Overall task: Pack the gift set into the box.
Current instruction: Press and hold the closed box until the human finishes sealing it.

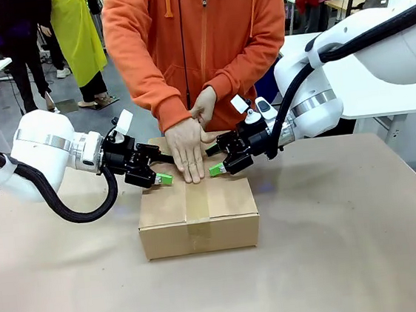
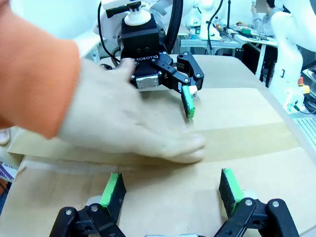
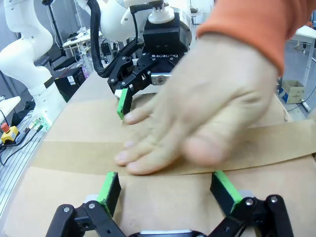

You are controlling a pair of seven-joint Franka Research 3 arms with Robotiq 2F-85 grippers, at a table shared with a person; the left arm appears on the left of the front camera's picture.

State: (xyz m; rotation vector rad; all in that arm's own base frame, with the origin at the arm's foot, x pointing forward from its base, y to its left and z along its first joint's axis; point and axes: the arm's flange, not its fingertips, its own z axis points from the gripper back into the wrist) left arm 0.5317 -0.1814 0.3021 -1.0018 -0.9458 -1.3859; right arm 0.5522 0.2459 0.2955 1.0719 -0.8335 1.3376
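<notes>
On the taped box (image 1: 198, 215), a hand (image 1: 187, 149) presses between the left claw (image 1: 161, 179) and right claw (image 1: 218, 169), both spread wide, holding nothing.

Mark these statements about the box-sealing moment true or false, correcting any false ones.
1. The box has its top flaps shut, with tape along the seam. True.
2. The person's hand lies flat on the box top. True.
3. The left gripper is clamped on the tape. False: it is open, holding nothing.
4. The right gripper stands on the bare table. False: it is over the box top, open.
</notes>
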